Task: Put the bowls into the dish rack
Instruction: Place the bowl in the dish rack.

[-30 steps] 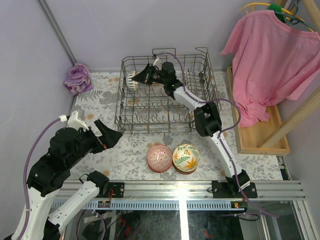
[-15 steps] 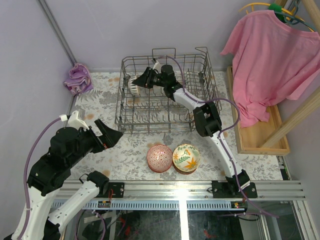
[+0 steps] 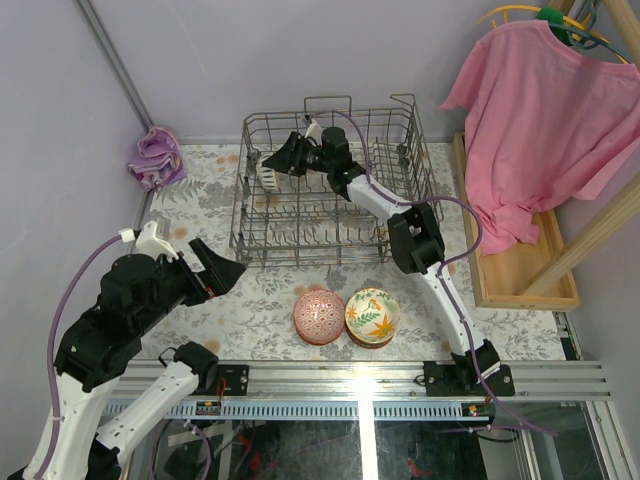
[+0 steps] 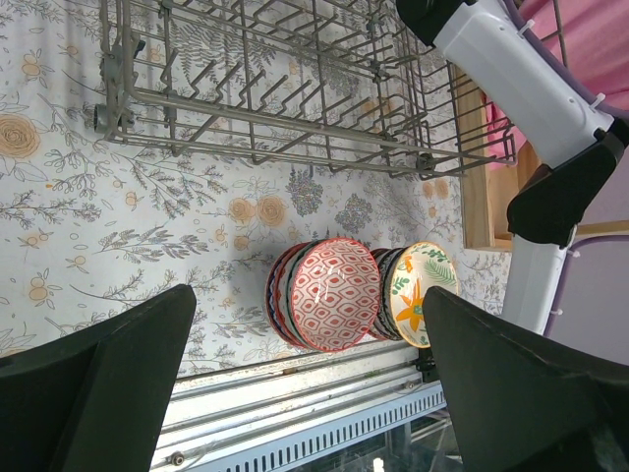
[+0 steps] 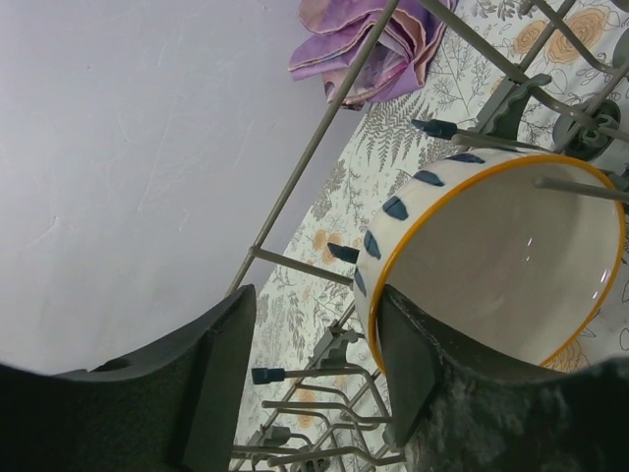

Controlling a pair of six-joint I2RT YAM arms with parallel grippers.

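1. A cream bowl [image 5: 491, 256] with blue dashes and an orange rim sits tipped on its side among the tines in the back left corner of the dish rack [image 3: 300, 248].
2. The right tool [image 3: 278, 160] reaches into that corner. Its jaws are apart around the bowl's wall, and a gap shows between the outer finger [image 5: 211, 383] and the bowl.
3. The grey wire rack stands at the middle back of the flower-patterned surface [image 3: 200, 205].
4. Two stacks of bowls stand side by side, touching, on the surface in front of the rack: a red-pink stack [image 3: 318, 315] and an orange-green floral stack [image 3: 372, 316].
5. The left tool [image 3: 225, 262] hovers at the front left with its jaws wide apart and nothing between them.
6. A crumpled purple cloth [image 3: 155, 157] lies at the back left, and a pink shirt [image 3: 540, 120] hangs at the right.
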